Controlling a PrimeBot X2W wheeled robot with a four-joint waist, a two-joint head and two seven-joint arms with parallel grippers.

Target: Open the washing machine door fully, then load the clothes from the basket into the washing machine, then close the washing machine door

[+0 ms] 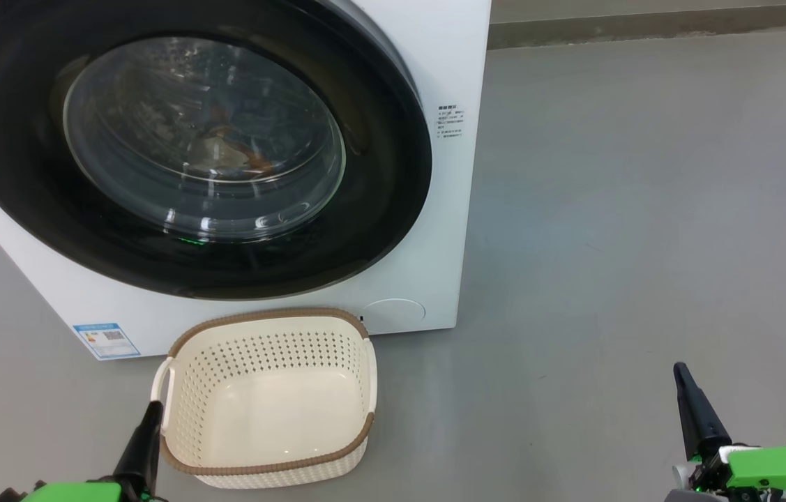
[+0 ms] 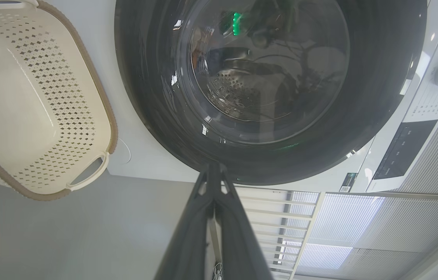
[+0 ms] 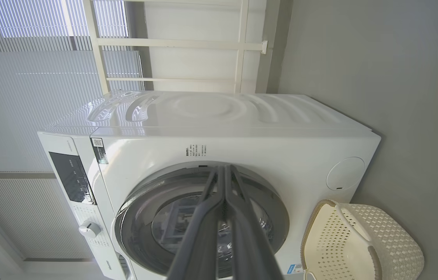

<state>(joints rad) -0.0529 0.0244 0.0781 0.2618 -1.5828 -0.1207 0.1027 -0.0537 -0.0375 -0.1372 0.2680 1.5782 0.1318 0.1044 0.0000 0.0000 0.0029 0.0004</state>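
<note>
Left gripper [image 1: 153, 408] and right gripper [image 1: 681, 375] both pinched together, holding nothing; basket [image 1: 263, 352] on floor against washing machine [image 1: 434, 70], below closed washing machine door [image 1: 16, 174], clothes [image 1: 243, 153] behind glass.

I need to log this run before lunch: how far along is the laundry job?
Done: the basket sits empty, and orange-brown fabric, apparently the clothes, shows behind the glass of the washing machine door, which looks shut. In hand: nothing; the left gripper and right gripper are shut and empty. Left: nothing visible.
</note>
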